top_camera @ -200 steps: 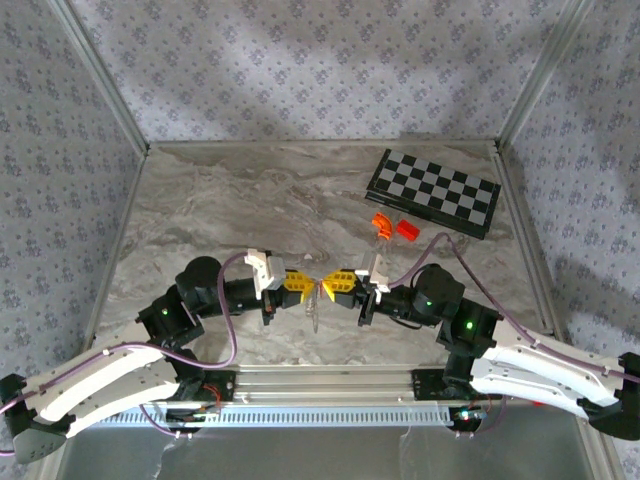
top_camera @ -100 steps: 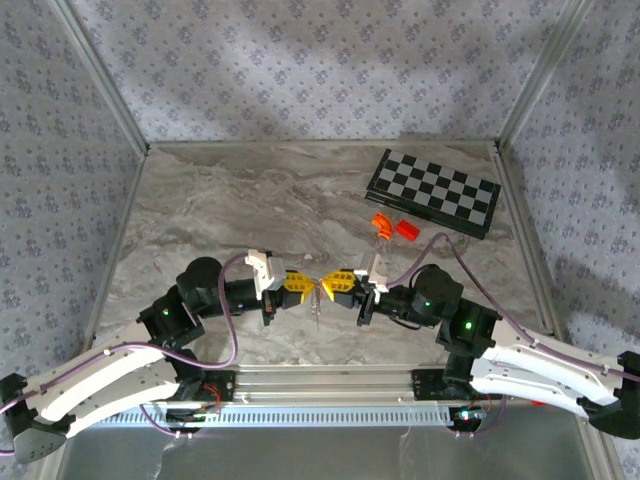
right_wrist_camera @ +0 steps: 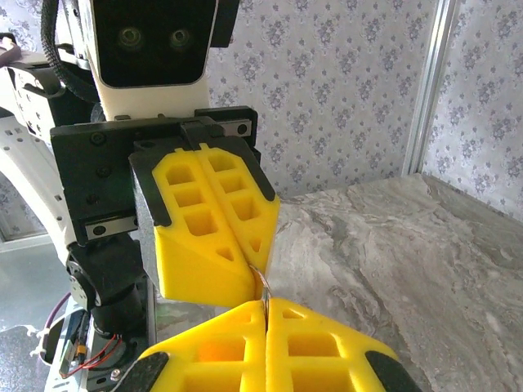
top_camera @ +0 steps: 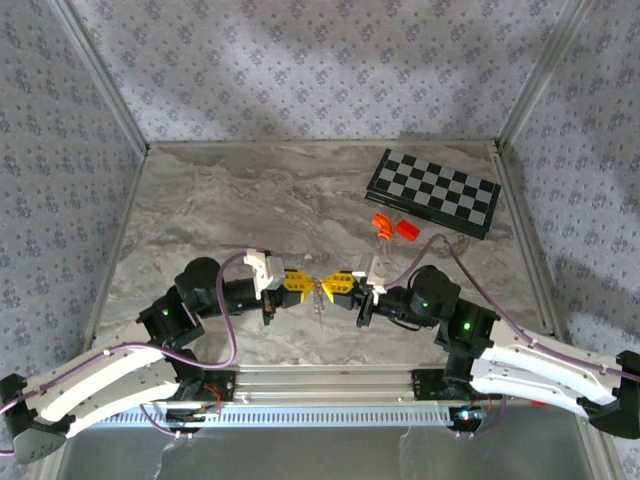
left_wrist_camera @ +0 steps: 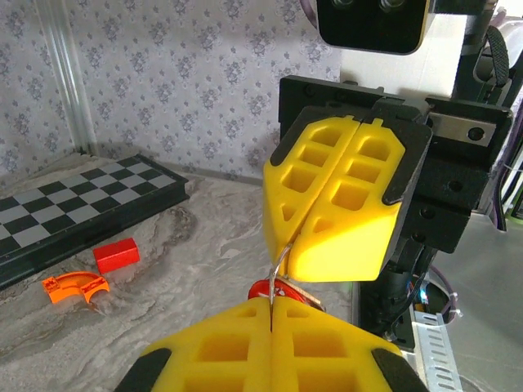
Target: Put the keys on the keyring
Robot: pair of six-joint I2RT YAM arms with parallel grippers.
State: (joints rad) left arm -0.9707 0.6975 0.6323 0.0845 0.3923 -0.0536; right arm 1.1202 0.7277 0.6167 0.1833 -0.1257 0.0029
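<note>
the left tool [top_camera: 300,283] and the right tool [top_camera: 335,283] meet tip to tip above the near middle of the worktop [top_camera: 230,200], both sets of yellow pads pressed flat together. in the left wrist view a thin silvery strand, the keyring [left_wrist_camera: 279,263], curves out of the right tool's seam and down into the left tool's seam. the red tag of the keys [left_wrist_camera: 283,289] sits just behind the left tool's tips. so the left tool seems to pinch the key piece and the right tool the ring, though exactly where one ends and the other begins is too fine to tell. from above, a pale sliver hangs between the two tools, off the worktop.

the step in hand looks like threading the key onto the ring. to do it well, keep one tool as a fixed anchor and move only the other, in small slides along the wire's curve rather than straight pulls. both grips should hold firm, since a tiny part like this can twist or drop. the wrist views give the best check on alignment.

the chessboard [top_camera: 433,192], the red block [top_camera: 405,229] and the curved orange piece [top_camera: 380,224] lie well apart, at the far right.
</note>
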